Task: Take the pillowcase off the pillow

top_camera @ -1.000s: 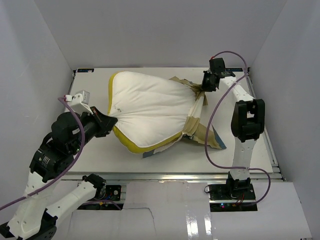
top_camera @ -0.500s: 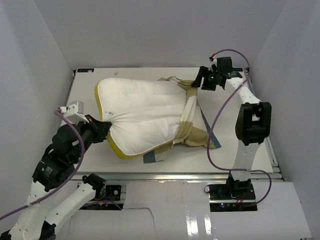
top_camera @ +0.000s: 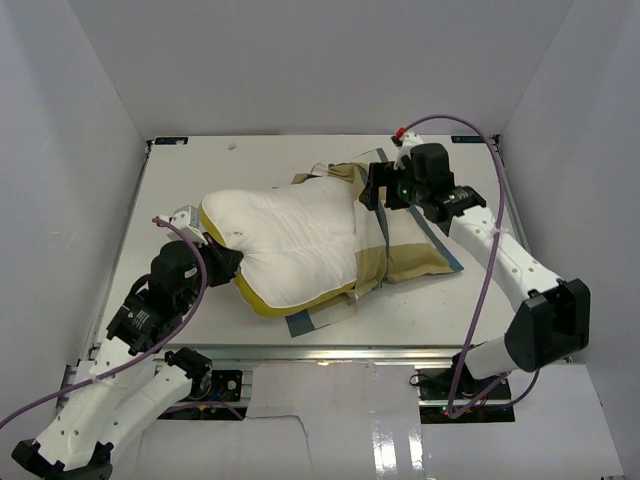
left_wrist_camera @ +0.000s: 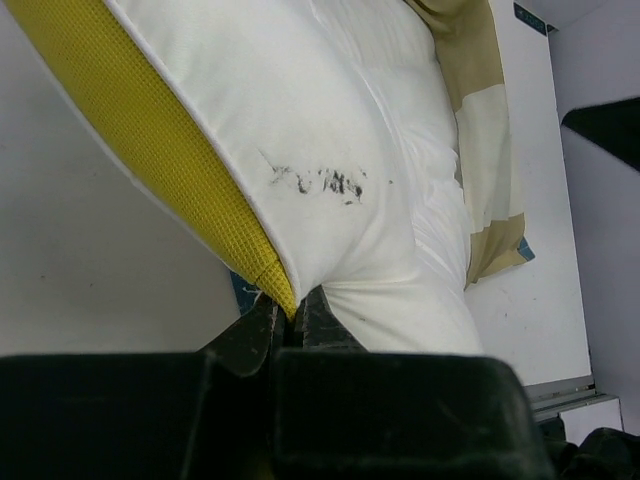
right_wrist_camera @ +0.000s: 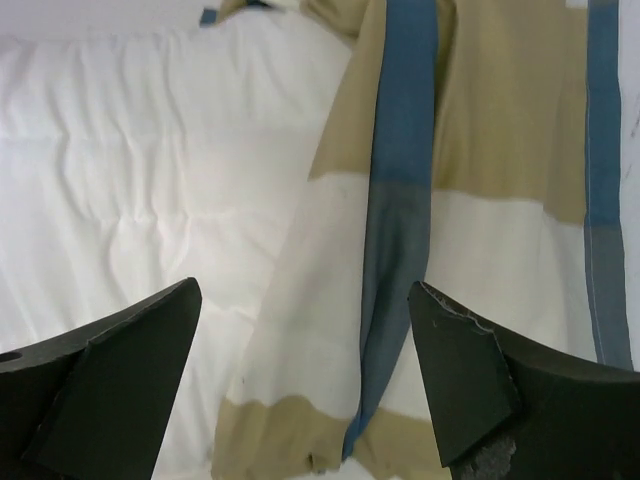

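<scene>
The white pillow (top_camera: 290, 240) with yellow piping lies across the middle of the table, most of it bare. The tan, blue and cream checked pillowcase (top_camera: 410, 255) still wraps its right end and spreads flat to the right. My left gripper (top_camera: 228, 262) is shut on the middle of the pillow's left edge. In the left wrist view the gripper (left_wrist_camera: 290, 315) pinches the middle of the pillow's yellow-edged left end, with the pillowcase (left_wrist_camera: 485, 150) far behind. My right gripper (top_camera: 372, 190) hovers open over the pillowcase's edge. In the right wrist view that gripper (right_wrist_camera: 305, 290) holds nothing, above the pillowcase (right_wrist_camera: 400, 200) and pillow (right_wrist_camera: 130, 180).
White walls close in the table (top_camera: 190, 180) on the left, back and right. A metal rail (top_camera: 350, 350) runs along the near edge. A purple cable (top_camera: 480, 290) loops off the right arm above the table's right side.
My right gripper let go of the bunched pillowcase, opened, and moved left and nearer over it. The pillowcase dropped flat. The left gripper kept its grip as the pillow settled lower.
</scene>
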{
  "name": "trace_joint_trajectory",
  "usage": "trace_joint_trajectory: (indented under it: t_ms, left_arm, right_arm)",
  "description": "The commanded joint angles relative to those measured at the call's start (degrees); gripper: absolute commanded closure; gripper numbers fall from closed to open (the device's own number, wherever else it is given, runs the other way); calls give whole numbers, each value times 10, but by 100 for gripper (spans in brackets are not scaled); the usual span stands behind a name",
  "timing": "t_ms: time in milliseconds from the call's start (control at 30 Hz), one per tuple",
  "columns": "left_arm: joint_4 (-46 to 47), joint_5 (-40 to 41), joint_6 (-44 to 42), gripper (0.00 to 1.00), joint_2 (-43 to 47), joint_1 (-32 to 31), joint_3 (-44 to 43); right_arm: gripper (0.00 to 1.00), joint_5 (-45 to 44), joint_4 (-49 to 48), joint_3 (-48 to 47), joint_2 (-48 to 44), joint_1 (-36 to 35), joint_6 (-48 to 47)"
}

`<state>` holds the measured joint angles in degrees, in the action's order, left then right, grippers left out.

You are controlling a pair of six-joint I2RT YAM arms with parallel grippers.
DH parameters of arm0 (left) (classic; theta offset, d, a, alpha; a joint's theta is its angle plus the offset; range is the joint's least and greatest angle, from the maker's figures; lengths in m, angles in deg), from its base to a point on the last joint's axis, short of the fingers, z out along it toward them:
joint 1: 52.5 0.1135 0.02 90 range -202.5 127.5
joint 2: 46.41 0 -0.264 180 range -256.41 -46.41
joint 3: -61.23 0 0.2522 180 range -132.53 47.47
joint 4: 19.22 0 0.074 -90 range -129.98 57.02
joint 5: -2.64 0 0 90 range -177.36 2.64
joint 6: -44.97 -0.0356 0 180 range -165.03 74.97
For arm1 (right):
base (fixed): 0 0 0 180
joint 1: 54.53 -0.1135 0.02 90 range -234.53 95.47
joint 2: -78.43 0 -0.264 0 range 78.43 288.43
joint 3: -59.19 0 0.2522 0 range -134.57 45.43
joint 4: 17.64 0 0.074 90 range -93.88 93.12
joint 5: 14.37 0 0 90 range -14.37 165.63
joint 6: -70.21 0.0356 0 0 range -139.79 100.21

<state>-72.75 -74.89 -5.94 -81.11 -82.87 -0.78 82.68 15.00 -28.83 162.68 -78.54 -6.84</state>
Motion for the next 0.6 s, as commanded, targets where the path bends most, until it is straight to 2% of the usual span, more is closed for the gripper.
trace_joint_trajectory:
  t_ms: [0,133,233,267,300,400,433,567]
  left_arm:
    - [60,-5,10,100,5,3,2]
    - [65,-4,14,100,5,2,7]
    - [75,-10,19,100,-3,3,10]
    - [85,-12,20,100,-7,3,11]
    - [97,-15,21,100,-10,3,13]
    - [131,-16,-2,100,-42,3,4]
    - [127,-4,-9,100,-56,2,-9]
    - [108,-16,-16,100,-101,3,-95]
  right_arm:
    - [10,-68,-21,81,-72,-24,-7]
    - [4,-77,-61,204,-183,-54,13]
    - [0,-71,-88,277,-217,-78,24]
    - [6,-54,-120,294,-219,-82,25]
    - [8,-50,-136,309,-218,-85,30]
    - [20,-95,-156,330,-173,-91,35]
    - [23,-131,-154,325,-157,-91,36]
    - [34,-150,-157,319,-103,-90,37]
